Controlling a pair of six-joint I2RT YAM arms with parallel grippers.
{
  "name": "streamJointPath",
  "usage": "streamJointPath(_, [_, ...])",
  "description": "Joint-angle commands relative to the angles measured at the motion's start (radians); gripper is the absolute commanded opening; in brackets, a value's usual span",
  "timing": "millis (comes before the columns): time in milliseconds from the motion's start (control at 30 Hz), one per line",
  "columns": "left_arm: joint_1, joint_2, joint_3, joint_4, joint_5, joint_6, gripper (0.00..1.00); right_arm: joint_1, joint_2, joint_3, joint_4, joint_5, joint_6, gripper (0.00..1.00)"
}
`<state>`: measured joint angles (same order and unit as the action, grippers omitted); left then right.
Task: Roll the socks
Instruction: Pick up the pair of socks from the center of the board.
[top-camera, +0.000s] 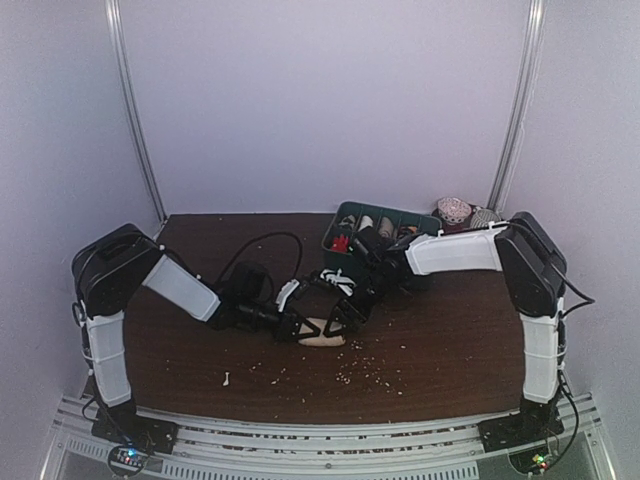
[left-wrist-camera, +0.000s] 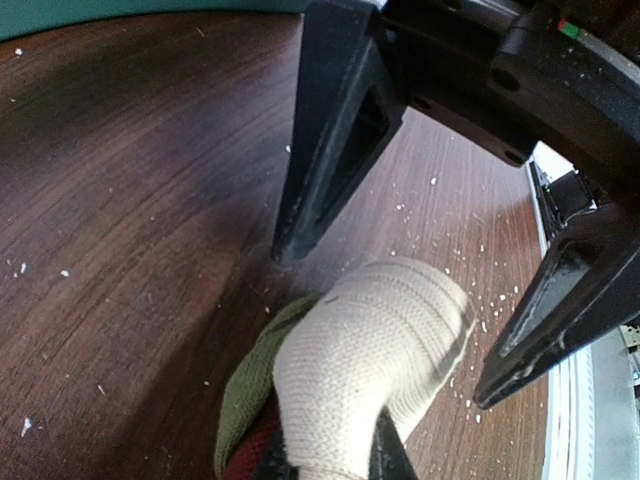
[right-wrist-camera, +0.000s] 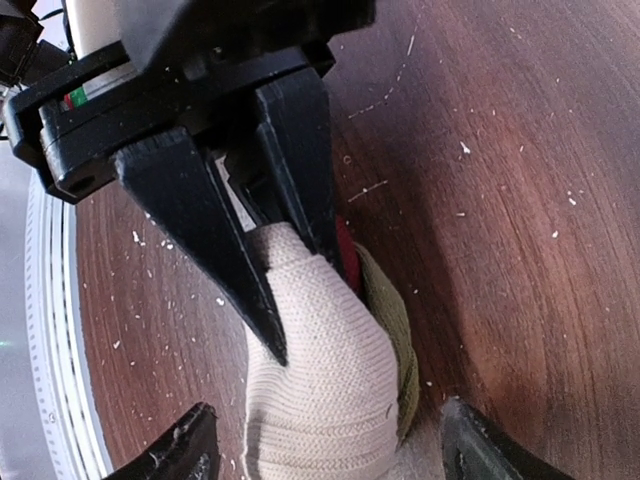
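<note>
Cream sock (left-wrist-camera: 365, 345) on tabletop (left-wrist-camera: 150, 200), your left fingers (right-wrist-camera: 200, 220) pinching it tight, your right fingers (left-wrist-camera: 330, 150) spread wide either side.

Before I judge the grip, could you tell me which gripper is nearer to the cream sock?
Left. The left gripper is clamped on the cream sock, so it is in contact. The right gripper is open, its fingers standing either side of the sock's free end without closing on it.
</note>
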<state>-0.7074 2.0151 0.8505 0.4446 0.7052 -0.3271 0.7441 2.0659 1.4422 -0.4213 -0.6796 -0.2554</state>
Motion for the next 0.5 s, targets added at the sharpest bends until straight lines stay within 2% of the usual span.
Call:
streamJointPath(0, [0.010, 0.156, -0.095, -0.481, -0.217, 0.061, 0.00, -0.007, -0.092, -0.142, 0.176, 0.057, 0.119, 0.79])
streamJointPath(100, [0.014, 0.156, -0.089, -0.480, -0.219, 0.060, 0.00, -0.015, -0.173, -0.229, 0.347, 0.125, 0.263, 0.79])
streamJointPath(233, [0.016, 0.156, -0.089, -0.475, -0.220, 0.060, 0.00, -0.014, -0.250, -0.300, 0.486, 0.130, 0.393, 0.81])
streamJointPath(467, [0.018, 0.161, -0.095, -0.470, -0.214, 0.066, 0.00, -0.015, -0.151, -0.221, 0.368, 0.063, 0.428, 0.84])
